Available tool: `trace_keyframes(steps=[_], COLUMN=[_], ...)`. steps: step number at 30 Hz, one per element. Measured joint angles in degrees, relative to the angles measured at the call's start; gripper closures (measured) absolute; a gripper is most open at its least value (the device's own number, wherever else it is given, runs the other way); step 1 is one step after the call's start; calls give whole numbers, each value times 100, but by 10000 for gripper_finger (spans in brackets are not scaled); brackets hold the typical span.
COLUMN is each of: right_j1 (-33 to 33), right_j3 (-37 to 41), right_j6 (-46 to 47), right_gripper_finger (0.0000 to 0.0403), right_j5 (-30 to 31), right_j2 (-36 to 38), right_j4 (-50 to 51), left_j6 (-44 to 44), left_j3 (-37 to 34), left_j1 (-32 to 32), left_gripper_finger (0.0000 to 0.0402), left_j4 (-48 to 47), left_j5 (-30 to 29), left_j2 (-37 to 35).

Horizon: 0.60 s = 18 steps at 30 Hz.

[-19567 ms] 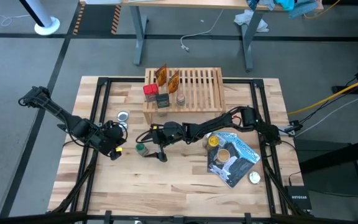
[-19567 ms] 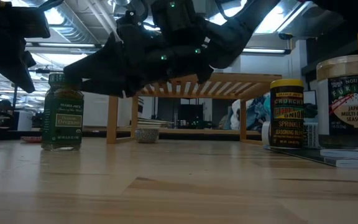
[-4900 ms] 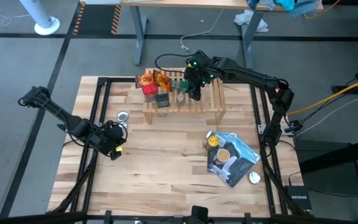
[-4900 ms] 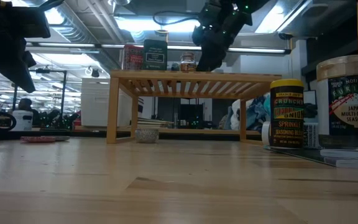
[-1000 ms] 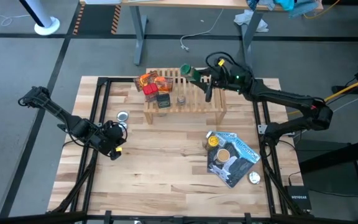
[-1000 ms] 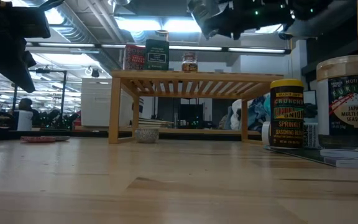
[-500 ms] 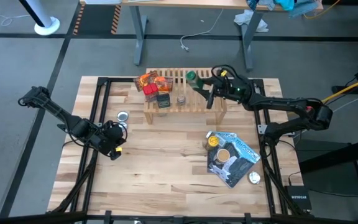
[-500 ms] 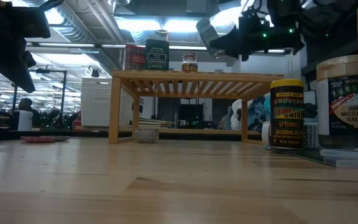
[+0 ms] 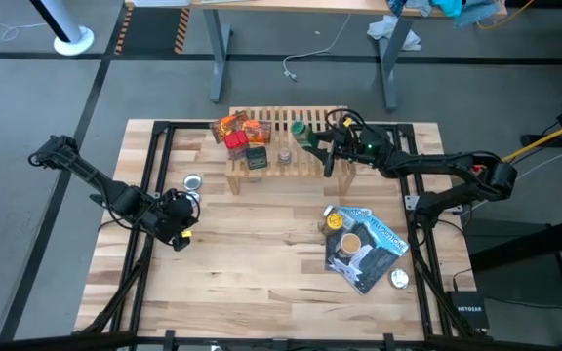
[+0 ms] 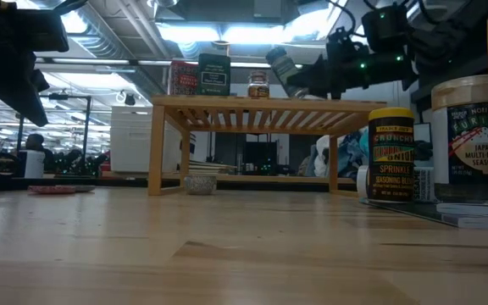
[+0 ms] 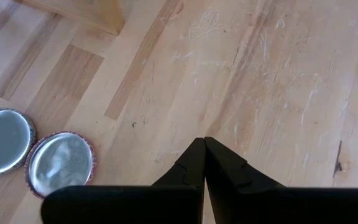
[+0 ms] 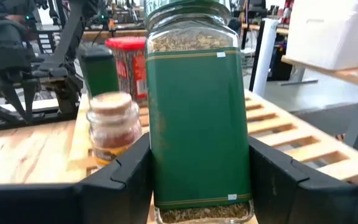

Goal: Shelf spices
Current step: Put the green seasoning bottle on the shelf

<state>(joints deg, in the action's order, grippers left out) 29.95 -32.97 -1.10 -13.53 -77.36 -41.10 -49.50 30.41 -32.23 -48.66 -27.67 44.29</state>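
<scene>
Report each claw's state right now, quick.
Left claw: closed, empty, low over the table.
Right claw: closed on the green-capped jar, above the rack.

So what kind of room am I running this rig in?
Probably a robotics lab or workshop: bare ceiling ducts and strip lights, standing desks on a grey floor, loose cables beside the butcher-block table.

A green-labelled jar (image 12: 197,112) with thin gold trim lines holds pale flaked herbs. Beside it stand a red-capped jar (image 12: 128,62), a dark green tin (image 12: 99,71) and a tan-capped jar (image 12: 110,124) of reddish-brown spice. Orange packets (image 9: 232,124) lie on the light-wood shelf (image 9: 338,161). Two silver discs (image 11: 30,152) shine on the pale butcher-block tabletop (image 11: 260,81).
</scene>
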Motion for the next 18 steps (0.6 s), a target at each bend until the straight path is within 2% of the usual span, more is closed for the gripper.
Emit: trace_keyframes(steps=[7,18], right_j1=[0,2], right_j3=[0,-2], right_j6=[4,4], right_gripper_finger=[198,198], right_j5=[-60,-60], right_j2=[-316,-330], right_j4=[-319,-416], left_j6=[0,0], left_j3=[0,0], left_j1=[0,0], left_gripper_finger=[400,400], left_j4=[0,0], left_j5=[-1,-2], left_j2=[0,0])
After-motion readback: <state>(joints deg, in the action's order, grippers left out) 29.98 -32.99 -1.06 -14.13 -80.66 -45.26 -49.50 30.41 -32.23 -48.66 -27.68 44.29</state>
